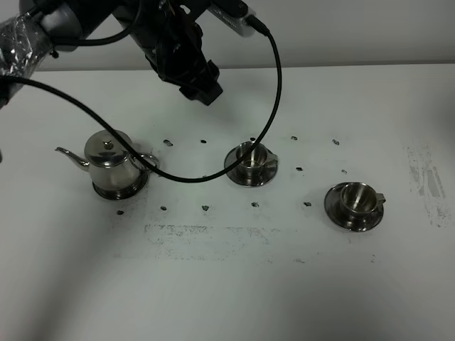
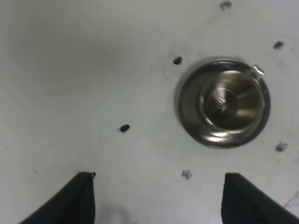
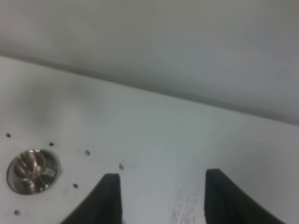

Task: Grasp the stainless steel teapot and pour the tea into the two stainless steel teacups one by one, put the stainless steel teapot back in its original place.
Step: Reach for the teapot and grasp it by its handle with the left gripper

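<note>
Exterior high view

- Stainless steel teapot: middle left of the frame, upright, lid on, spout toward the left edge, loop handle toward the right. Seated on its round base, apart from both grippers.
- First teacup: centre of the frame, upright on its saucer, handle toward the right.
- Second teacup: middle right, lower in the frame than the first, upright on its saucer, handle toward the right. Well apart from the first.
- Left gripper: upper centre-left, raised above the white table, between teapot and first teacup across the frame and touching neither.
- Black cable: looped down from the top edge, across the table past the first teacup and the teapot handle to the left edge.
- Small dark marks scattered over the table around the cups.

Left wrist view

- Left gripper: fingers spread wide, nothing between them.
- One teacup on its saucer, seen from above, beyond the fingertips and clear of them. Interior with a brownish sheen; liquid or reflection, cannot tell.

Right wrist view

- Right gripper: fingers parted, empty, over bare table.
- One teacup on a saucer, blurred, well off to one side of the fingers
</note>
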`<state>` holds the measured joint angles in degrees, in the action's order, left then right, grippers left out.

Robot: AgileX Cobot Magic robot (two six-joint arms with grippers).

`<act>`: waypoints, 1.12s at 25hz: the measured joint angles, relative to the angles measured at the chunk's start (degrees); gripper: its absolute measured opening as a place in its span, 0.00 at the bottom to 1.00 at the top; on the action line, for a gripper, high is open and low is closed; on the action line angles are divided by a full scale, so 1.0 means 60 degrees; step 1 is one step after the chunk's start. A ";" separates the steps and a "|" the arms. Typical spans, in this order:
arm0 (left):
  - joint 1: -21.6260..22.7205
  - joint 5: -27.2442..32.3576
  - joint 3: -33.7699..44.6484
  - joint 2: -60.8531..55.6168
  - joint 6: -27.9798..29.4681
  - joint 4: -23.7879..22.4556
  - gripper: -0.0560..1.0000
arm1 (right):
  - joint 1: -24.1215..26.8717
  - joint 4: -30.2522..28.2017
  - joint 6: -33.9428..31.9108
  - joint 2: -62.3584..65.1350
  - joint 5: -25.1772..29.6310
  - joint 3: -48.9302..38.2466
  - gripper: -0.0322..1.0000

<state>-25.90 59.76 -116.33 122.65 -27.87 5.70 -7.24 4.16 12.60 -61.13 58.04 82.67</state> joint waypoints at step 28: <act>-0.0373 -0.1838 0.4378 -0.1758 -0.2617 -0.3534 0.59 | 0.0000 0.0937 -0.0982 0.7967 0.1262 -0.6474 0.41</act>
<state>-28.14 48.73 -90.06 112.10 -43.57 -15.51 -7.24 9.79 6.71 -13.33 65.61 43.82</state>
